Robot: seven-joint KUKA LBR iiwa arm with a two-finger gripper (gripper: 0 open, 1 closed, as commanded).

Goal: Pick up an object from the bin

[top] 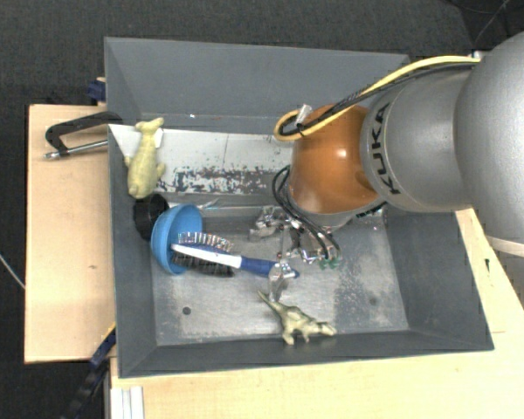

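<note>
Your hand (285, 262) is at the blue handle tip of the hairbrush (211, 258); you cannot tell how open it is. A toy dinosaur (299, 322) lies near it.

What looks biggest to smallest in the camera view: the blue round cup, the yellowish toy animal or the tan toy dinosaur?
1. Blue round cup and yellowish toy animal: too alike to rank.
2. Tan toy dinosaur: smallest.

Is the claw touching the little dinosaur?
Apart. The camera view shows bare bin floor between the claw and the tan toy dinosaur lying near the front wall.
</note>
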